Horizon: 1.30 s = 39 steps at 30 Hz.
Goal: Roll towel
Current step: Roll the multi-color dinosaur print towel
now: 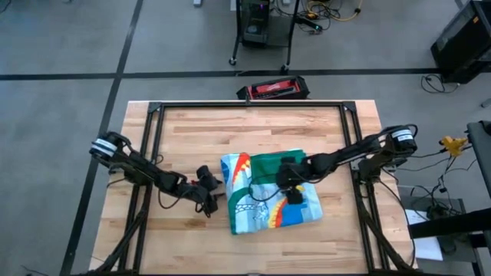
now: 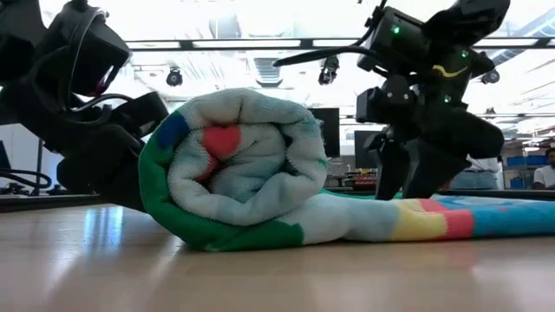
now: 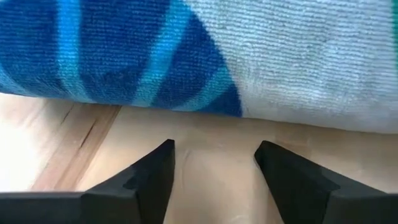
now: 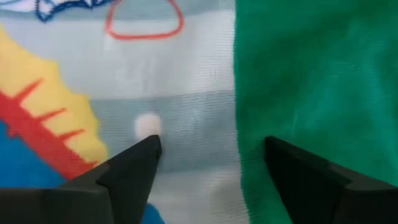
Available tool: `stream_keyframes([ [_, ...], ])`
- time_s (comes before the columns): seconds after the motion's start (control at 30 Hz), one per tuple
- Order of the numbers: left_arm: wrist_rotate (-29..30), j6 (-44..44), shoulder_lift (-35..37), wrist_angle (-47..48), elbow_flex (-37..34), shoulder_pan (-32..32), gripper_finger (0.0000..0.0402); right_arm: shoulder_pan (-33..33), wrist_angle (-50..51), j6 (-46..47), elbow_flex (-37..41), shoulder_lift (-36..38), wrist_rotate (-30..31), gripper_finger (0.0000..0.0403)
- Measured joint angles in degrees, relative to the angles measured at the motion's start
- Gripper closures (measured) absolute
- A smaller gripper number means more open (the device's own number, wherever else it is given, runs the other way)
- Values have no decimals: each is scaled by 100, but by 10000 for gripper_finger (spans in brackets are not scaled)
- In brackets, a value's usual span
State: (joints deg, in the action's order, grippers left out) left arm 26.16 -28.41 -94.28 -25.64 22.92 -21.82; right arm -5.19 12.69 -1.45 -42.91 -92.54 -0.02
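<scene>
The towel (image 1: pixel 270 192) lies in the middle of the wooden table. Its left part is wound into a thick roll (image 2: pixel 234 165), seen end-on in the low view. The remainder lies flat (image 2: pixel 451 221) toward the table's right. My left gripper (image 1: pixel 212 198) stands open just left of the roll, its fingers (image 3: pixel 149 177) over bare wood, with the roll's blue and pale side (image 3: pixel 205 56) close ahead. My right gripper (image 1: pixel 291 186) is open over the flat part, fingers (image 4: pixel 134 165) pointing down where the striped face meets the green border (image 4: pixel 311 74). My right gripper's open fingers (image 2: pixel 408 173) point steeply down at the towel's flat part. The cloth in front hides their tips in the low view, so I cannot tell whether they touch it.
A black metal frame (image 1: pixel 153 115) runs along the table's far and side edges. A red and black tool (image 1: pixel 272 90) lies just beyond the far edge. Bare wood (image 1: pixel 245 134) shows on the far side of the towel and along the near edge (image 1: pixel 253 249).
</scene>
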Motion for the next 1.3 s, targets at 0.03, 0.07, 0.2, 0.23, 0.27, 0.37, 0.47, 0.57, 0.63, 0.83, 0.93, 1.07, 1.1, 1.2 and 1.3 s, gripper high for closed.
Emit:
stream_keyframes([
  [0.03,-39,-12,6,19,40,-3,160,0,-17,11,-8,-28,-11,108],
  [0.07,-93,-11,13,21,75,-8,150,0,-20,7,-11,-46,-13,103],
  [0.2,-468,139,22,22,146,-11,117,0,-13,1,-9,-63,-3,91],
  [0.23,-493,141,22,12,146,-11,112,0,-13,2,-9,-62,-2,90],
  [0.27,-504,139,22,4,144,-11,107,0,-7,0,-9,-61,-1,90],
  [0.37,-514,185,24,-2,144,-11,102,0,6,26,-8,-62,-1,92],
  [0.47,-442,345,21,22,187,-15,105,0,8,120,-3,-63,-1,96],
  [0.57,-388,498,9,21,291,-20,113,0,6,181,-3,-65,-1,97],
  [0.63,-385,647,9,13,380,-22,119,0,1,209,1,-65,0,96],
  [0.83,-278,969,9,30,631,-19,126,0,-14,210,4,-69,6,88],
  [0.93,-239,991,11,64,741,10,125,0,-16,207,4,-69,6,87],
  [1.07,-201,1111,16,60,895,24,125,0,-18,204,6,-71,7,87],
  [1.1,-197,1160,16,60,929,24,125,-2,-18,203,6,-72,8,87],
  [1.2,-181,1348,17,57,1025,24,125,-2,-20,205,6,-74,7,89],
  [1.3,-158,1523,20,49,1115,53,125,-2,-24,205,6,-74,6,91],
])
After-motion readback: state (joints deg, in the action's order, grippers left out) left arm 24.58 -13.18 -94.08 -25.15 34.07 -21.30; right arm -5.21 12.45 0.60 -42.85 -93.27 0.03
